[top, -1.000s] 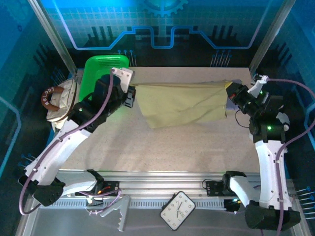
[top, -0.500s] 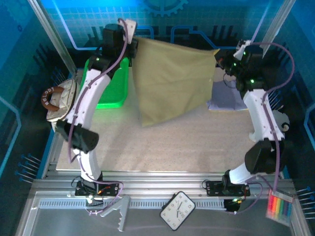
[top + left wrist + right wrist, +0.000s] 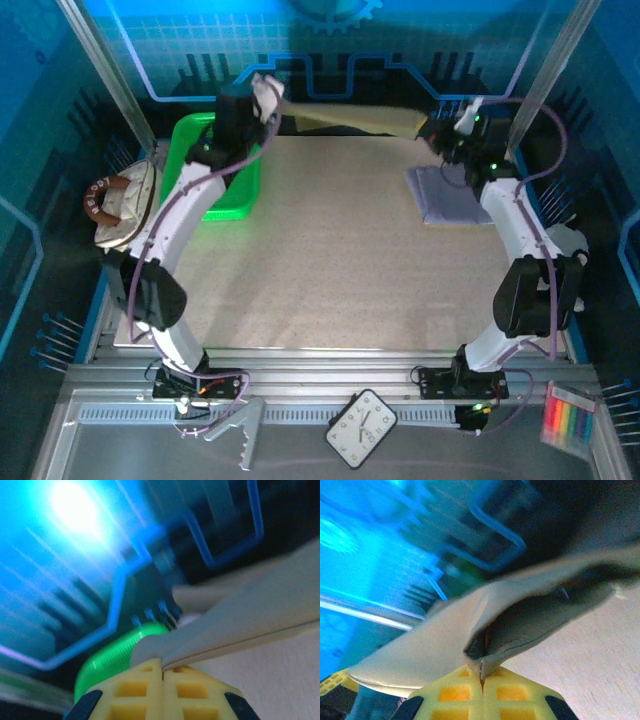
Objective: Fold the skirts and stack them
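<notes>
A khaki-tan skirt (image 3: 350, 116) is stretched in the air along the far edge of the table between both arms. My left gripper (image 3: 272, 96) is shut on its left corner (image 3: 165, 652), where the cloth hem runs out from between the yellow pads. My right gripper (image 3: 432, 126) is shut on the right corner (image 3: 487, 662), the cloth folded open above the pads. A folded lavender-grey skirt (image 3: 447, 196) lies flat on the table at the right, below the right gripper.
A green bin (image 3: 222, 190) stands at the back left, under the left arm. A cream handbag with a brown handle (image 3: 115, 203) lies beyond the table's left edge. A clock (image 3: 361, 427) and a colour card (image 3: 568, 418) rest on the near frame.
Both arms swung toward the back, carrying the khaki-tan skirt from hanging over the table to a taut strip along the far edge. The lavender-grey skirt came mostly into sight.
</notes>
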You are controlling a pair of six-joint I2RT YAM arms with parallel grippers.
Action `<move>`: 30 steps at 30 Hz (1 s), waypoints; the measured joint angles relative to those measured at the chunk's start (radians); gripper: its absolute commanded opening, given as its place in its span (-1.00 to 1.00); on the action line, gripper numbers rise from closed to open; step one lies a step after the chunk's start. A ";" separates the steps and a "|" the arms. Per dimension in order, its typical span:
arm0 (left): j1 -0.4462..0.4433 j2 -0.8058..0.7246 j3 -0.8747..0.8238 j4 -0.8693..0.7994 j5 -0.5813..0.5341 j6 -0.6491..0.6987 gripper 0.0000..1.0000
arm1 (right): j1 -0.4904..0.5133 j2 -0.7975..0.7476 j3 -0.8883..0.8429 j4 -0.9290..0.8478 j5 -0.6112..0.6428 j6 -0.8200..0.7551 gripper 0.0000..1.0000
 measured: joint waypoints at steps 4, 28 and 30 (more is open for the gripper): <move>-0.120 -0.158 -0.488 0.132 -0.200 -0.056 -0.37 | 0.035 -0.025 -0.315 -0.014 -0.041 -0.043 -0.91; -0.179 -0.101 -0.427 -0.127 0.096 -1.175 0.98 | 0.269 -0.070 -0.383 -0.141 0.238 -0.067 1.00; -0.163 0.022 -0.361 -0.134 0.180 -1.231 0.98 | 0.277 -0.002 -0.360 -0.123 0.237 -0.049 1.00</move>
